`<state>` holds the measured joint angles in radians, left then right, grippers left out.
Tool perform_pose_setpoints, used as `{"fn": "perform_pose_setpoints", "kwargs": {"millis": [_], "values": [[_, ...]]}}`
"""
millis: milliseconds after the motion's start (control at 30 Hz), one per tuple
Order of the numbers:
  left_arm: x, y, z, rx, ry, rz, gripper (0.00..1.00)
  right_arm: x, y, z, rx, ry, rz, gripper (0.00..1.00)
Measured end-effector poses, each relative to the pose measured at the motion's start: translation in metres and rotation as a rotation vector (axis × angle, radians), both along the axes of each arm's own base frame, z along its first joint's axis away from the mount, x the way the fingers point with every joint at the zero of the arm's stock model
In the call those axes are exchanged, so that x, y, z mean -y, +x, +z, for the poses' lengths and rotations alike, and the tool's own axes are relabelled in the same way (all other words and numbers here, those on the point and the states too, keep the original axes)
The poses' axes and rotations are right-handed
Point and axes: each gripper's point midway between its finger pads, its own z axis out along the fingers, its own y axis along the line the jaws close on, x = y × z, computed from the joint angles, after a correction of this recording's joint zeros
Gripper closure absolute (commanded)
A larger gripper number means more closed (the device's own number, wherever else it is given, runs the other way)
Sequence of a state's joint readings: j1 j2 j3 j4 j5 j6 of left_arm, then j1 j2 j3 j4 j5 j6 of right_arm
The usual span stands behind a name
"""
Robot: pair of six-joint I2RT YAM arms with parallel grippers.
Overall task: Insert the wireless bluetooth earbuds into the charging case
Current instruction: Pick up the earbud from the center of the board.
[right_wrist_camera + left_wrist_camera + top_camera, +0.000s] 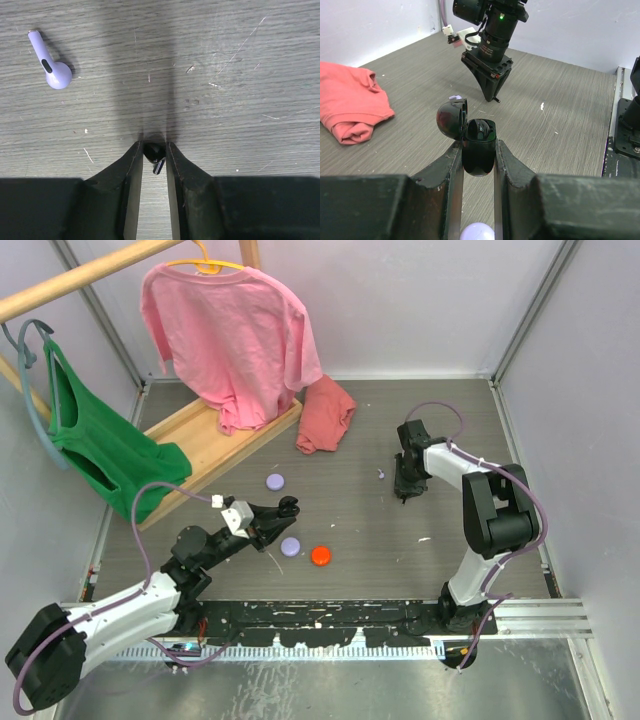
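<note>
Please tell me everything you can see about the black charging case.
The black charging case is small, rounded and glossy, like smooth plastic. Its domed lid, flipped open on a hinge, bares a dark cavity; whether an earbud sits inside cannot be told. The left gripper clamps the body from both sides between its two fingers.

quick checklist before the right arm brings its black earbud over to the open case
1. Glossy black oval charging case clamped in left gripper: ok
2. Case lid hinged open: ok
3. Tiny black plastic earbud pinched in right gripper: ok
4. Case sockets free: cannot tell
5. Earbud stem lined up for a socket: cannot tell
6. Lavender plastic earbud lying apart from the right gripper: ok
</note>
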<state>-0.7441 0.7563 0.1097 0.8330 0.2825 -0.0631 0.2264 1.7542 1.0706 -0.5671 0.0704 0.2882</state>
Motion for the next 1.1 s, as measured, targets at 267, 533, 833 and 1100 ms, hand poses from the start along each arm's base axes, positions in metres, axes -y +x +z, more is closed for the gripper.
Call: {"fn": "perform_pose_setpoints", "kwargs": {"millis": [267,533,833,1100], "values": [[0.001,0.001,-0.003,-0.009,0.007,0.0,0.98,-0.001,-0.004,0.001,-0.012,0.005,0.007,0.8],[0.002,0.002,-0.006,-0.017,0.011,0.001,0.98,-0.018,-0.018,0.018,0.023,0.013,0.07,0.81],[0.003,0.004,-0.004,-0.007,0.001,0.004,0.97,-0.078,-0.02,0.09,0.305,0.079,0.225,0.81],[0.003,0.004,0.003,0.015,-0.019,0.003,0.97,-0.144,-0.042,0.158,0.569,0.23,0.393,0.82]]}}
